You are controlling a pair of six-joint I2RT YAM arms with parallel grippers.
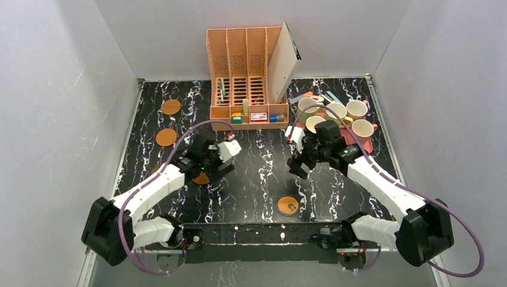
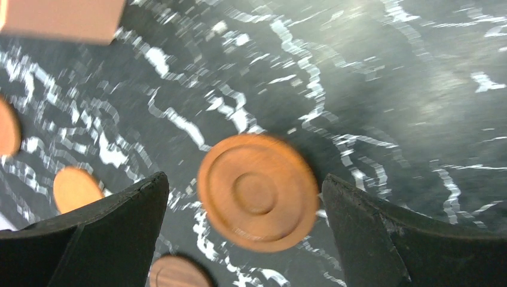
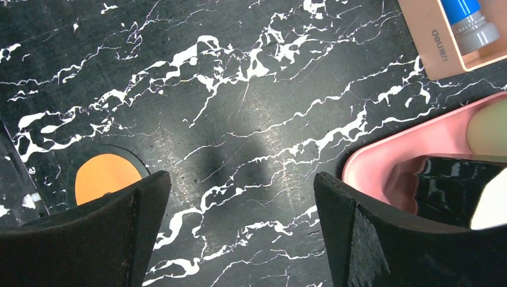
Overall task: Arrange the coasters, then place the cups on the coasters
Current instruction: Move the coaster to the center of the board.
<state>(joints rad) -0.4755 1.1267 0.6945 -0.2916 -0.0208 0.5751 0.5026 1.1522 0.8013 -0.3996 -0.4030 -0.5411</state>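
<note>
Left gripper [image 2: 244, 182], jaws spread wide and empty, over the ringed coaster [image 2: 257, 192] at frame centre. Right gripper [image 3: 240, 179] likewise, above the worktop [image 3: 239, 89].

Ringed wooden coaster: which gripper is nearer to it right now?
Left. The left gripper hovers open directly above the ringed wooden coaster, which shows between its fingers. The right gripper, also open, is far off to the right, beside the pink tray.
</note>
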